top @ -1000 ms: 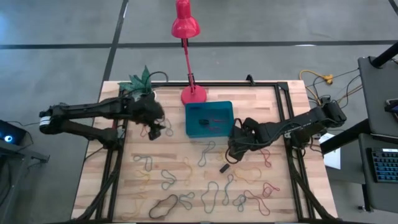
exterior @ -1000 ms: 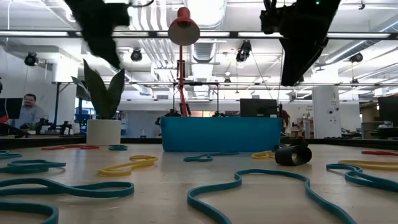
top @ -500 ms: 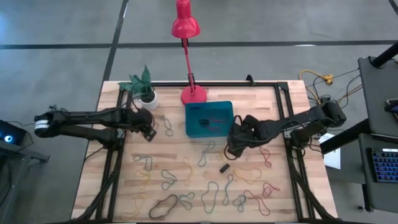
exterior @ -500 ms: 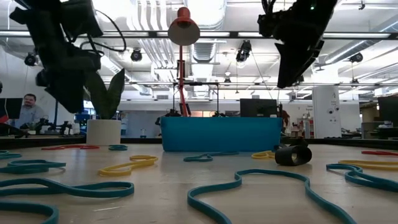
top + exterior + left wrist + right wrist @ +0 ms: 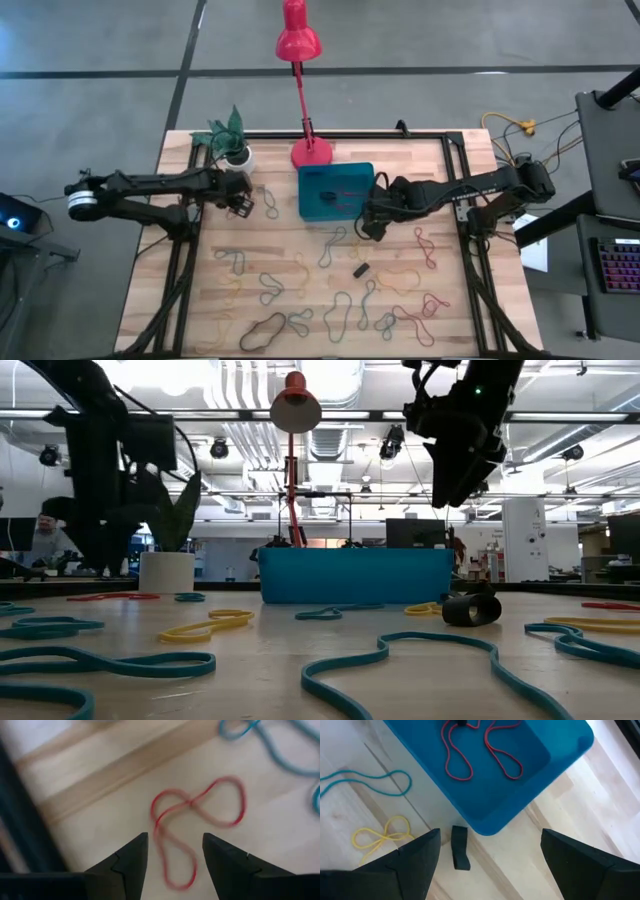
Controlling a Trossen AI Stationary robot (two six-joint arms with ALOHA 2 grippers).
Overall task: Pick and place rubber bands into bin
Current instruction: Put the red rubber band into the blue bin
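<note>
Now, left claw (image 5: pixel 172 852): low over the bench (image 5: pixel 300 250) near the white plant pot (image 5: pixel 240 157), fingers parted and empty, a red rubber band (image 5: pixel 192 827) lying twisted on the wood between and ahead of the tips.
Right claw (image 5: pixel 487 857): wide open, holding nothing, hanging above the bin's near corner.
Bin (image 5: pixel 310 205): teal, beside the red lamp's base (image 5: pixel 311 152), with red bands (image 5: pixel 480 750) inside.
Other rubber bands (image 5: pixel 335 245): scattered loose over the bench's front half.
Small black piece (image 5: pixel 360 270): on the wood in front of the bin.
</note>
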